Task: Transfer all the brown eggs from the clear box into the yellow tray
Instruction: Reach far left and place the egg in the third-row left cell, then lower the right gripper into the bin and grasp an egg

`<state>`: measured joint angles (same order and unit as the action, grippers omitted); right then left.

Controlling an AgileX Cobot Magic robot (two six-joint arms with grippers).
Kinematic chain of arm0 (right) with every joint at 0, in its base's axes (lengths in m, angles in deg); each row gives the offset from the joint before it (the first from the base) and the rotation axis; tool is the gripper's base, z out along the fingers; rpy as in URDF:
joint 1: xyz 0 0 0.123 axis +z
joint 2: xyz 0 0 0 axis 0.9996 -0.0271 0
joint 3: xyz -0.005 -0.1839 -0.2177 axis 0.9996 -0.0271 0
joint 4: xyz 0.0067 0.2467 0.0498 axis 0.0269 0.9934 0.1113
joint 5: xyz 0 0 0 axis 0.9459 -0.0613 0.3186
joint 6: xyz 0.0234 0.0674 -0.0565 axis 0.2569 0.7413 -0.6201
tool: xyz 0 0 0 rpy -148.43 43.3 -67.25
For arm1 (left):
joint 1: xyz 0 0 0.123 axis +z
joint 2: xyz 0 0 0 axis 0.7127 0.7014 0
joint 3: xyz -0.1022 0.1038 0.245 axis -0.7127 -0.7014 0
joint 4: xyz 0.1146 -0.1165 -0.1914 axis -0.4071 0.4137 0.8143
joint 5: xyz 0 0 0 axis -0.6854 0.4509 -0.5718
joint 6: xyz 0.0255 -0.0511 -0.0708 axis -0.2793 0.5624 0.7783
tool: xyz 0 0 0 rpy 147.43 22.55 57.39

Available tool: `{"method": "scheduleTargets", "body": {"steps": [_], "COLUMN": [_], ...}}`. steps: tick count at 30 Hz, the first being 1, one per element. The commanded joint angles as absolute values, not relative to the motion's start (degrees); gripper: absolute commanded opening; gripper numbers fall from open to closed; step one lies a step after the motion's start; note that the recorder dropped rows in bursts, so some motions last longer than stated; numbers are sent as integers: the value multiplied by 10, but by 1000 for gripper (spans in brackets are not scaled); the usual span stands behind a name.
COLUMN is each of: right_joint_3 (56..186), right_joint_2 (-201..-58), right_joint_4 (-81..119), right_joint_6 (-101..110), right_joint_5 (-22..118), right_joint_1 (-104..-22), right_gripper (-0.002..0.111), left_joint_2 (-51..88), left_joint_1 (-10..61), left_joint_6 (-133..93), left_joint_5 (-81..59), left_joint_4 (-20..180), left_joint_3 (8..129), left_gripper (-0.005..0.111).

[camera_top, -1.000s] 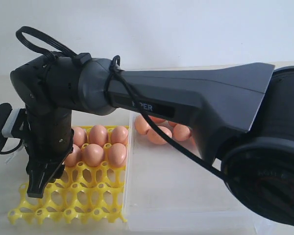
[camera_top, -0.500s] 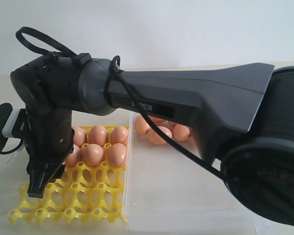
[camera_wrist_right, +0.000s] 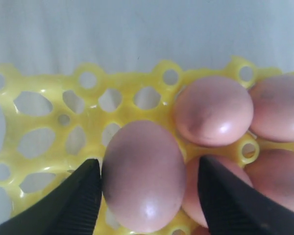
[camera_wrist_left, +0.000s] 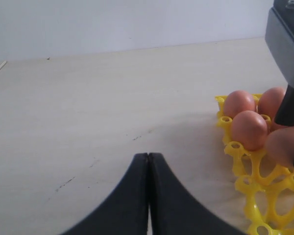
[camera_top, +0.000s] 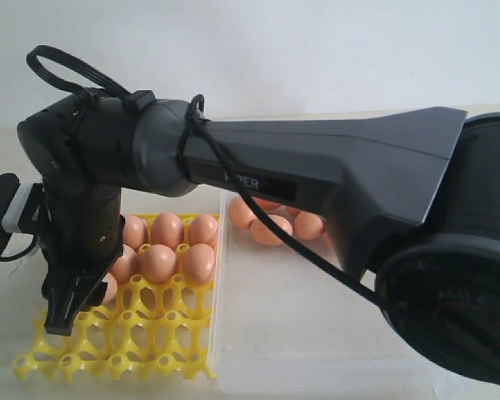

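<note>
My right tool point(camera_wrist_right: 149, 164) has smooth black plastic fingers point(camera_wrist_right: 78, 200) with a dull, matt finish. My left tool point(camera_wrist_left: 148, 156) is the same matt black plastic. The brown eggs point(camera_wrist_right: 213, 110) have smooth shells with a soft satin sheen and small bright highlights. The yellow tray point(camera_wrist_right: 39, 83) is glossy moulded plastic. The clear box point(camera_top: 275, 333) is smooth transparent plastic, a little cloudy. The table point(camera_wrist_left: 88, 98) is pale and matt, with a few dark scuffs. My arm's shell point(camera_top: 358, 158) is matt dark-grey plastic, and its cable point(camera_top: 67, 71) looks like black rubber.
</note>
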<state>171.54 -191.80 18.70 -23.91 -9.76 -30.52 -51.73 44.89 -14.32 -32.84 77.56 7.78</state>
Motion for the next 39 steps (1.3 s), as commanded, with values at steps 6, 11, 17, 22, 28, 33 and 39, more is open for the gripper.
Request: {"method": "scheduleTargets", "body": {"steps": [6,11,17,22,28,33,39], "right_joint_3": [1721,1721,1721,1715,1644,1492,1346], "right_joint_2": [-1915,-1915,-1885,-1809,-1738,-1690,-1675], "right_joint_4": [179,181,139,27,7,17,22], "right_joint_6": [-238,-236,-199,29,107,-129,-292], "right_joint_5": [-69,-61,-92,-170,-213,-144,8], "right_joint_1": [-304,-304,-307,-346,-417,-452,-468], "right_gripper": [51,27,0,0,4,26,57], "left_joint_2": [-515,-515,-515,-515,-515,-515,-515], "left_joint_1": [450,450,450,450,450,450,450], "left_joint_6": [-145,-145,-145,-145,-145,-145,-145], "left_joint_5": [-328,-328,-328,-328,-328,-328,-328], "left_joint_4": [774,774,774,774,774,774,774], "left_joint_3": [80,80,80,80,80,80,80], "left_gripper": [0,0,0,0,0,0,0]}}
